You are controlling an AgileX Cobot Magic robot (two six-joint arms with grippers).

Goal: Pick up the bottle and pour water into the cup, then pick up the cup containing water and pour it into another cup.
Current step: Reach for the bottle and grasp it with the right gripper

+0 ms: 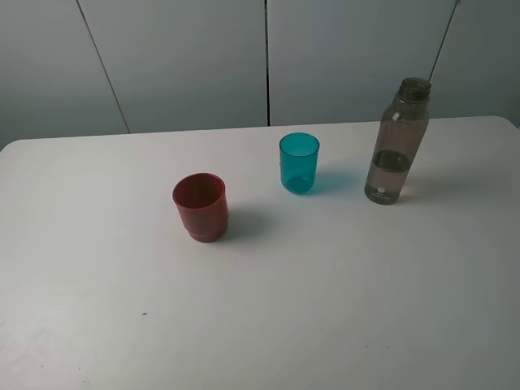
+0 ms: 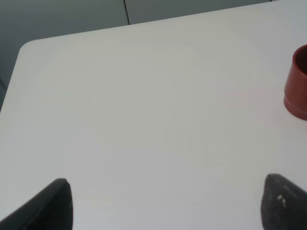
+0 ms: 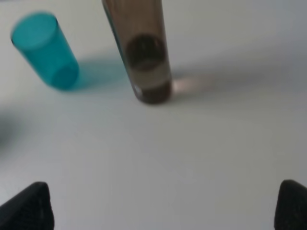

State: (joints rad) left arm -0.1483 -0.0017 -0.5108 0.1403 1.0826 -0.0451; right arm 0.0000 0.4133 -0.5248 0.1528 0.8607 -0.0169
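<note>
Directly ahead of the right gripper (image 3: 160, 208), jaws wide apart and empty, the bottle (image 3: 144, 57) stands upright, long axis vertical; this arm is the nearer.

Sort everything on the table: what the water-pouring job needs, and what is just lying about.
Needed for the job:
- bottle, partly filled
- teal cup
- dark red cup

Just lying about:
- only a tiny dark speck on the white table
</note>
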